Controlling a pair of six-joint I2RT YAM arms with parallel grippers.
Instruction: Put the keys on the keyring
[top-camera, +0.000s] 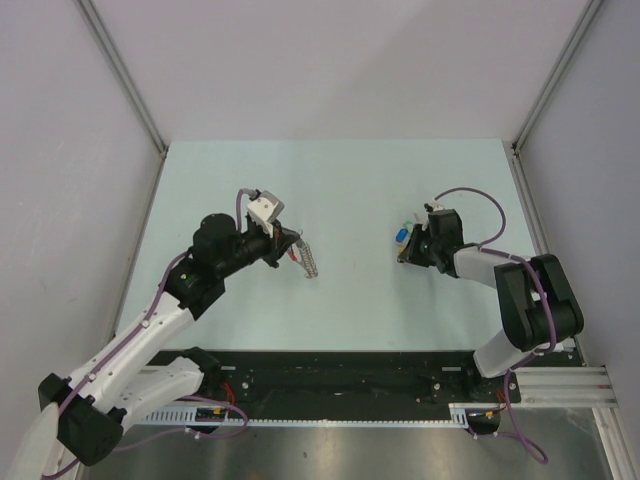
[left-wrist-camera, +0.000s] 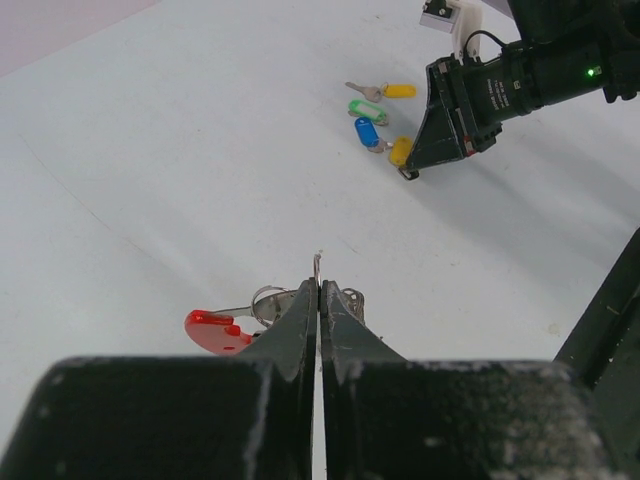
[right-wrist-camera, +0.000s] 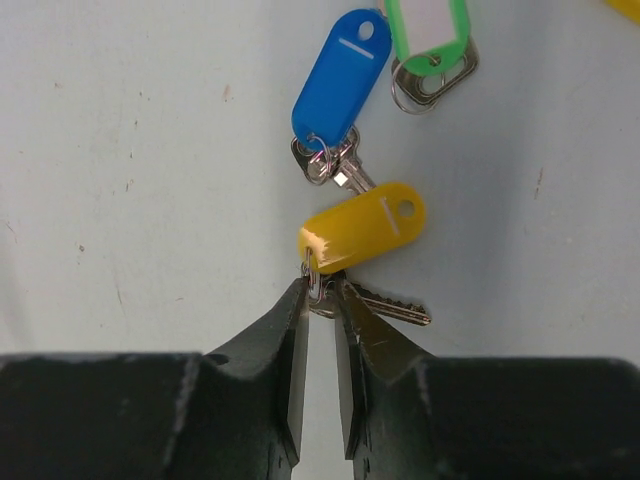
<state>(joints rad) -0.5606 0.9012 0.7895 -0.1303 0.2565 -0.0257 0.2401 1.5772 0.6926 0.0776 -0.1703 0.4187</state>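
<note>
Coloured keys (right-wrist-camera: 360, 225) clustered, lying flat; red keyring (left-wrist-camera: 215, 330) well apart.

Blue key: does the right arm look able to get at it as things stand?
Probably yes: the blue key lies uncovered just beyond the right hand, though that hand seems to grip the yellow key.

**Even light, soft shadows**

Bright, diffuse light falls on my table (top-camera: 350, 190) from overhead. Shadows are faint: a soft grey patch lies beneath my right arm (left-wrist-camera: 520, 80) in the left wrist view. My own jaws loom dark and blurred along the bottom of both wrist views, while the yellow key (right-wrist-camera: 362, 227) is sharp.
</note>
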